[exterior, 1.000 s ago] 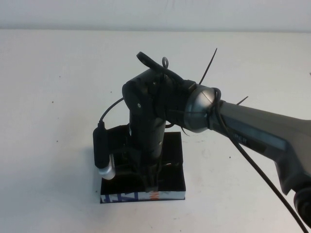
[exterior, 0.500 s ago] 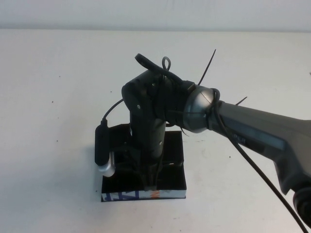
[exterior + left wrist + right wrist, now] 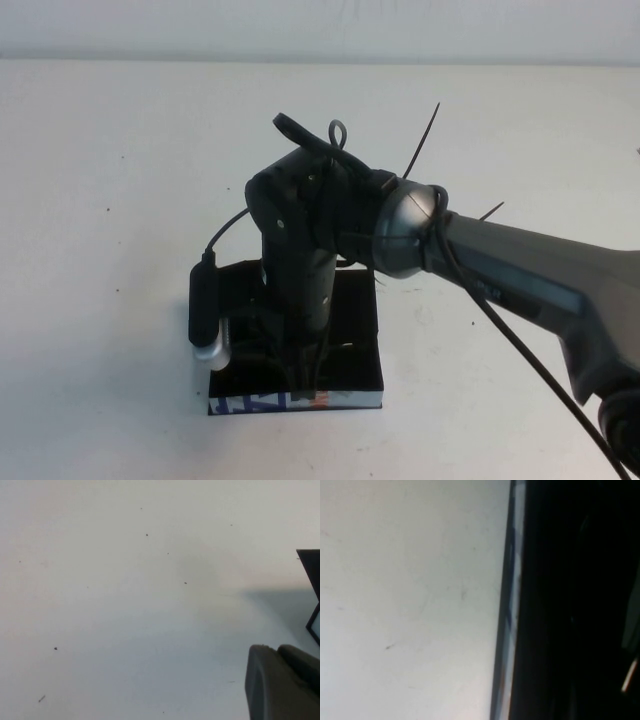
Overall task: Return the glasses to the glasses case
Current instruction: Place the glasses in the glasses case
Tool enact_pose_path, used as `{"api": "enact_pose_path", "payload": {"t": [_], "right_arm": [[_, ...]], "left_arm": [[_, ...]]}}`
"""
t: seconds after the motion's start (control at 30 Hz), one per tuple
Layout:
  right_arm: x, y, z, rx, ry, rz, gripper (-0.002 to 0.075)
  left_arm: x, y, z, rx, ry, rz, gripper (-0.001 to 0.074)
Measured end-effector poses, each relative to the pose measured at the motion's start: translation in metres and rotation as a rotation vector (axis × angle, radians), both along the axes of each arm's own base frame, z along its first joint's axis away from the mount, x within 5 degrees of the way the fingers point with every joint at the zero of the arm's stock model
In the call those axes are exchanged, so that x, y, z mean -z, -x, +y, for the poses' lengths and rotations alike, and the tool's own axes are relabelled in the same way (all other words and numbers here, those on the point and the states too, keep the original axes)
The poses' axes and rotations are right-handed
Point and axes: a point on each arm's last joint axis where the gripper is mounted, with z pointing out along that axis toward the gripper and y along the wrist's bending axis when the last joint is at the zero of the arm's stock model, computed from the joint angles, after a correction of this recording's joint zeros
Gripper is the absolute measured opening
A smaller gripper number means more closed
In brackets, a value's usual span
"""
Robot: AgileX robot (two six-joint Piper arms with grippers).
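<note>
One arm works: the right gripper [image 3: 305,368] reaches down into the open case [image 3: 355,340], its grip unreadable, probably seating the hidden glasses; the left gripper [image 3: 282,682] waits aside.

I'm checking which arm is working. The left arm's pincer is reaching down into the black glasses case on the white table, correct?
Not quite: it is the right arm's pincer that reaches down into the black glasses case on the white table, as the high view shows. The left pincer is away from the case, over bare table.
</note>
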Motion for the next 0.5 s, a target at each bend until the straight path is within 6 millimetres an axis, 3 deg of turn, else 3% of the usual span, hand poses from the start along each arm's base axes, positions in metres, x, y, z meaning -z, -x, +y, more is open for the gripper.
{"api": "enact_pose_path", "payload": {"t": [0.13,0.5], "right_arm": [[0.0085,-0.0011,0.0012,0.000,0.014,0.012,0.0071],[0.0094,-0.0015,0.0010,-0.001,0.019,0.010,0.0071]], "left_arm": [[0.0000,0.0000,0.0000,0.000,0.000,0.000,-0.0001],[0.0000,0.0000,0.0000,0.000,0.000,0.000,-0.0001]]}}
